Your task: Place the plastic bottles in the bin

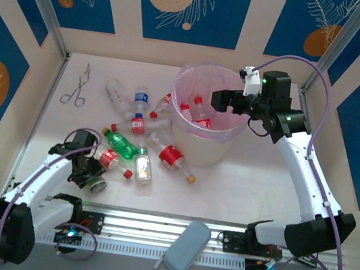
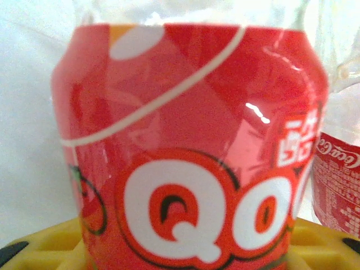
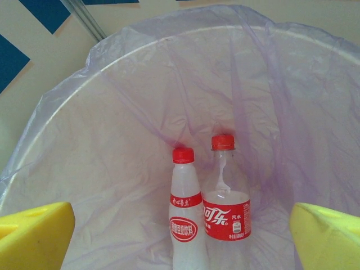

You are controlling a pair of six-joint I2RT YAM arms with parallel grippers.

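The left gripper (image 1: 95,176) is low at the near left of the table, closing on a red-labelled plastic bottle (image 1: 109,160). In the left wrist view that bottle's red label (image 2: 185,140) sits right in front of the camera, between the yellow fingers (image 2: 39,242) of the left gripper (image 2: 188,250). Several more plastic bottles lie loose on the table, among them a green one (image 1: 122,142) and a clear one (image 1: 115,90). The right gripper (image 1: 222,101) hangs open over the bin (image 1: 198,148), with nothing between its fingers (image 3: 34,233). Two red-capped bottles (image 3: 226,197) lie inside the bin (image 3: 140,84).
Metal forceps (image 1: 76,88) lie at the far left of the table. A grey-blue pouch (image 1: 187,247) rests on the front rail between the arm bases. Another red-labelled bottle (image 2: 337,185) lies just right of the one between the left gripper's fingers. Patterned walls close in the table on three sides.
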